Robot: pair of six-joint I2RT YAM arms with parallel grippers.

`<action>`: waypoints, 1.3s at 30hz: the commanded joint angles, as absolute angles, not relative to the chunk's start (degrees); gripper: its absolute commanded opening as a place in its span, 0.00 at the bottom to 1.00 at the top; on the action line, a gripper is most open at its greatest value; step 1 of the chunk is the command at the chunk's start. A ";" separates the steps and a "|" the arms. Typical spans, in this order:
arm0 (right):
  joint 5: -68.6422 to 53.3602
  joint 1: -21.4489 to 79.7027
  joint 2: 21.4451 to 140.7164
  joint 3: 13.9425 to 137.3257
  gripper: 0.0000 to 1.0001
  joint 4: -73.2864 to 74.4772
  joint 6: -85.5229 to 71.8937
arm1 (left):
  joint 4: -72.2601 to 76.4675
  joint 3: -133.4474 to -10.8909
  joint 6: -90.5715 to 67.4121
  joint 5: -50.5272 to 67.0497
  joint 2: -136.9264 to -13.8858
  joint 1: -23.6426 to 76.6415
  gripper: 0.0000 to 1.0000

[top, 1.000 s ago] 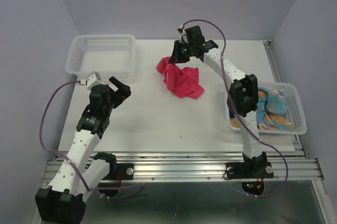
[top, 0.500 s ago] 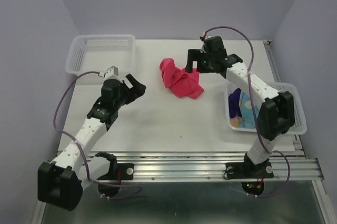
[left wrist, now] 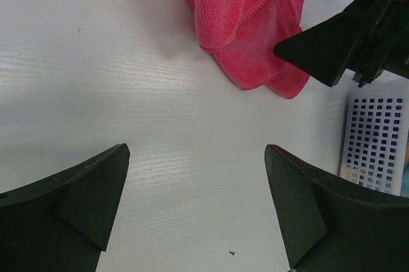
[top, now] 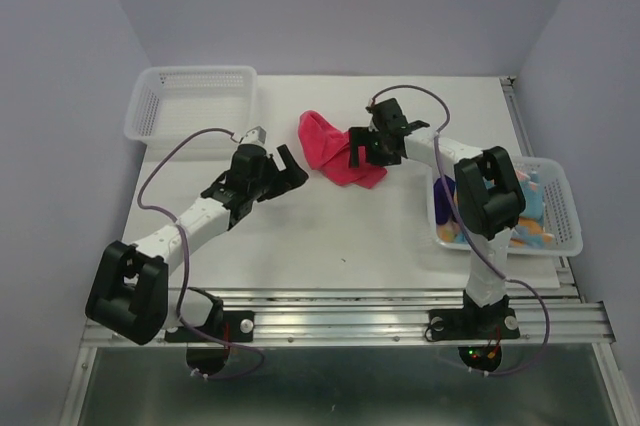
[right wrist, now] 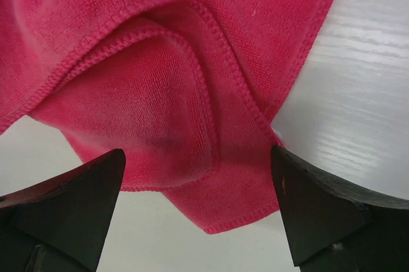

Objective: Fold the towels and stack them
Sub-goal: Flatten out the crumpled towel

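A magenta-pink towel lies crumpled on the white table, behind the centre. My right gripper hovers open over its right-hand edge. In the right wrist view a hemmed corner of the pink towel fills the space between the spread fingers, and the right gripper holds nothing. My left gripper is open just left of the towel, over bare table. In the left wrist view the left gripper is empty, with the pink towel ahead. More towels, light blue dotted and dark purple, sit in the right basket.
An empty white mesh basket stands at the back left. The other white mesh basket sits at the right edge, partly behind the right arm. A right gripper finger shows in the left wrist view, next to the basket.
The right gripper opened, let go of the pink towel's far end and dropped over its right edge. The left arm stretched right towards the towel.
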State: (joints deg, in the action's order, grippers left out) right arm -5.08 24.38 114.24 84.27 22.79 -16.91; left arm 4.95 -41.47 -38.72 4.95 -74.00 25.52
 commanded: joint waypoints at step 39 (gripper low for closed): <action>17.15 46.41 85.60 52.56 0.91 23.12 -41.93 | -9.67 -39.19 -43.42 -9.48 -66.78 49.20 0.97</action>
State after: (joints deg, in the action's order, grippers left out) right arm 15.66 46.02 84.62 53.98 21.43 -40.25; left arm -10.55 -35.55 -43.81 -6.48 -63.22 44.05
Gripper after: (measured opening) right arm 0.980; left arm 0.985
